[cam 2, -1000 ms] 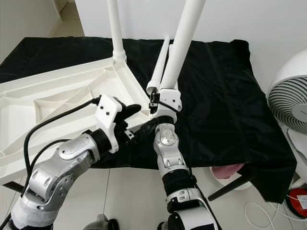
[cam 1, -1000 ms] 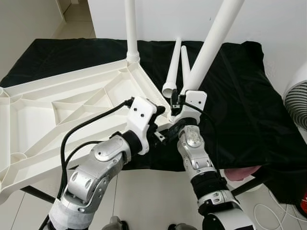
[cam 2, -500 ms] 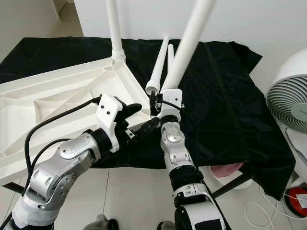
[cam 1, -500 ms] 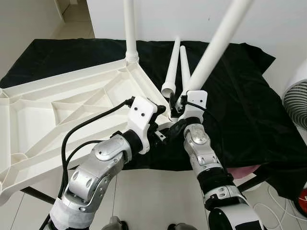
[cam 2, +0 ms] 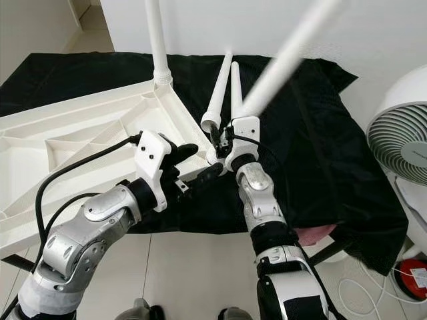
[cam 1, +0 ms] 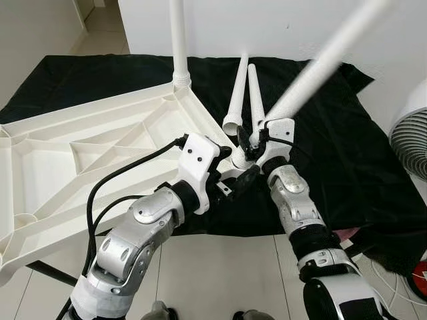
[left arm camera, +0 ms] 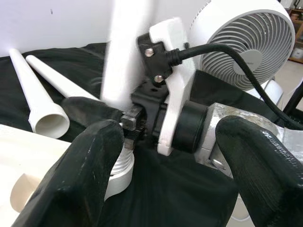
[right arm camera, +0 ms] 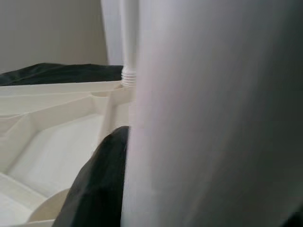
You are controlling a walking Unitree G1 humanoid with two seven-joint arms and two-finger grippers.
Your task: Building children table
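The white table leg (cam 1: pixel 313 77) is gripped near its threaded lower end by the right tool (cam 1: pixel 250 148), whose fingers are closed around it; the leg leans steeply up and away to the robot's right, motion-blurred along its upper length. Its lower end sits at the near right corner of the upturned white table top (cam 1: pixel 73 157), which lies underside up, ribs showing, on the surface (cam 1: pixel 347 153) draped in black cloth. The left tool (cam 1: pixel 230 180) is at that same corner with its fingers (left arm camera: pixel 80 175) spread apart, holding nothing, one on each side of the right tool's wrist and the leg's threaded collar. One leg (cam 1: pixel 177 40) stands upright, already fitted at the far corner of the table top. Two loose legs (cam 1: pixel 243 93) lie side by side on the cloth just beyond the tools. A white fan (cam 2: pixel 400 143) stands on the floor to the right, well clear.
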